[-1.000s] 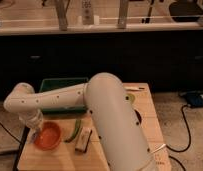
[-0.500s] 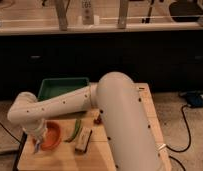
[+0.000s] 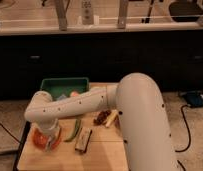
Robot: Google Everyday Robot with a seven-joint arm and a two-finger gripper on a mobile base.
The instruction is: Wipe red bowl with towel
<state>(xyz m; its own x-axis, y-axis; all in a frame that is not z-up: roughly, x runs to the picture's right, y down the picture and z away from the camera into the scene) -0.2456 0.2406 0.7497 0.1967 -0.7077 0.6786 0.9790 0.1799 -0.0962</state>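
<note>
The gripper [image 3: 47, 134] hangs low over the red bowl [image 3: 39, 141] at the left front corner of the table [image 3: 105, 155]. Just to the gripper's right, a green pod [image 3: 72, 130] and a tan block [image 3: 83, 139] narrow the way. Behind it stands the green tray [image 3: 62, 84]. Bare wood lies open beyond the block and along the front edge, while the robot's own arm [image 3: 75, 104] spans overhead.
</note>
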